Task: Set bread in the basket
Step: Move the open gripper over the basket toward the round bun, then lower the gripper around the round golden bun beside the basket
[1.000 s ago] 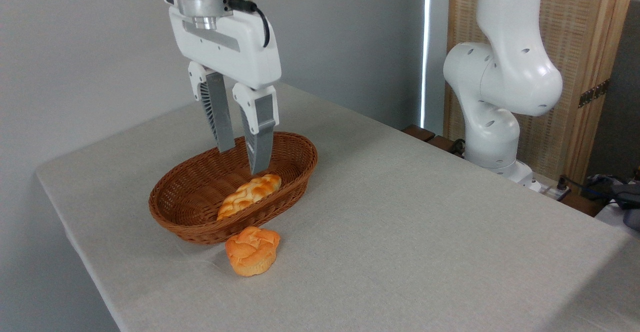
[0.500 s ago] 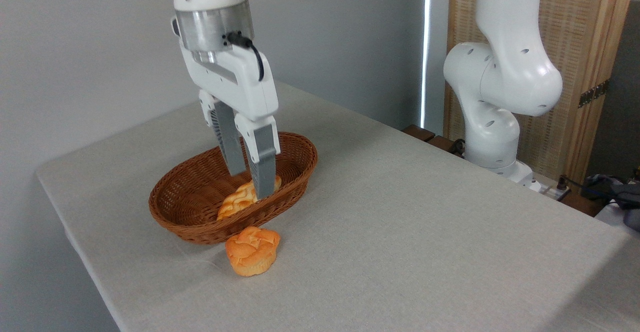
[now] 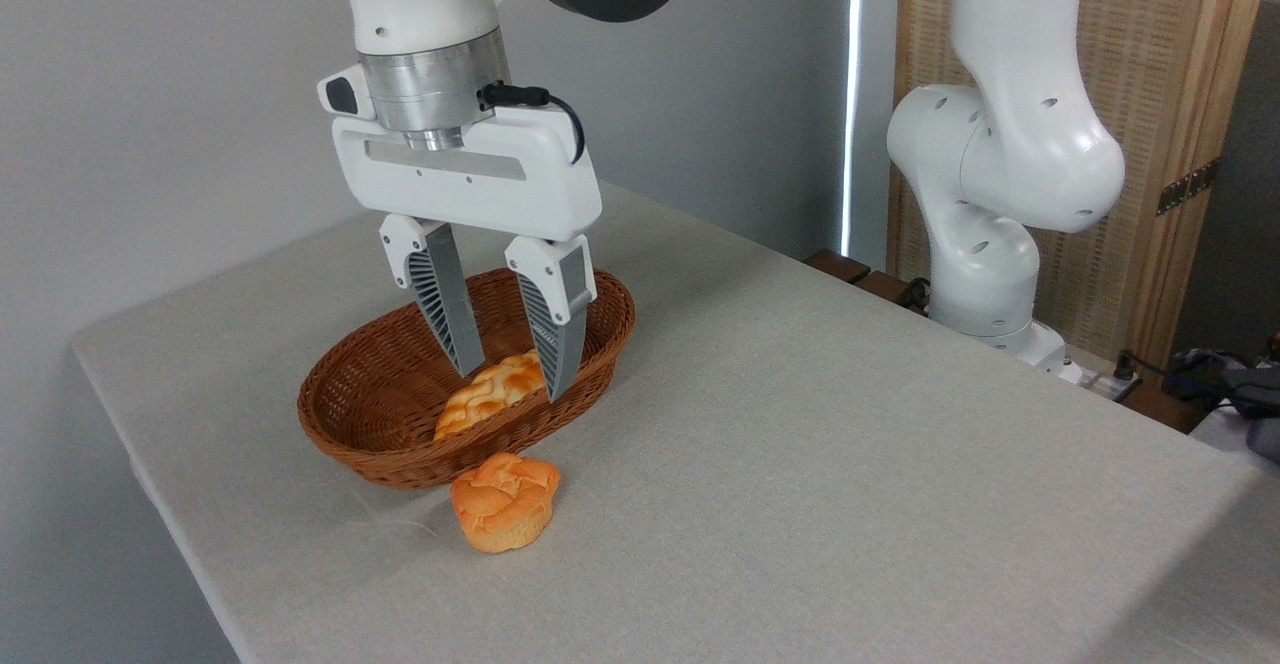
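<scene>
The small round orange bun point(image 3: 505, 502) sits on the table just outside the brown woven basket point(image 3: 380, 399), below the gripper point(image 3: 515, 377), whose fingers are spread, holding nothing.

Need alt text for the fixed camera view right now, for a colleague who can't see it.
An open, empty end effector hangs over a wicker basket that holds a braided loaf. The round bun sits on the grey table just in front of the basket. The arm's white base stands at the far right.

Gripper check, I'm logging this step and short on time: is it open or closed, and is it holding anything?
Gripper: open, holding nothing, fingers apart over the braided loaf in the basket.
</scene>
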### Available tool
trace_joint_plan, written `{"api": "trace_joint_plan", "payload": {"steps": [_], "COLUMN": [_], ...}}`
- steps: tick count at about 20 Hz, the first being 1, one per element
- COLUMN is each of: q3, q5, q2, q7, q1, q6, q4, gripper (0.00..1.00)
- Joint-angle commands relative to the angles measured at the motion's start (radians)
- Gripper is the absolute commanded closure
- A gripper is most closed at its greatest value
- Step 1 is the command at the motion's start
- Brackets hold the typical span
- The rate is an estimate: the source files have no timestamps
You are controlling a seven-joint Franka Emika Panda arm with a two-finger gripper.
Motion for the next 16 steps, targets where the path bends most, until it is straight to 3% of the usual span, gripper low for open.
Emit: {"api": "trace_joint_plan", "payload": {"steps": [1, 6, 10, 16], "q3": [0.001, 0.003, 0.01, 0.012], "q5": [-0.015, -0.098, -0.115, -0.104], "q2": [-0.002, 0.018, 0.029, 0.04], "q7": [-0.257, -0.54, -0.734, -0.75], "q1": [-0.003, 0.0, 0.002, 0.005], "q6": [0.018, 0.019, 0.128, 0.166], "q4": [-0.013, -0.013, -0.026, -0.062], "gripper": [0.0, 0.0, 0.0, 0.0]}}
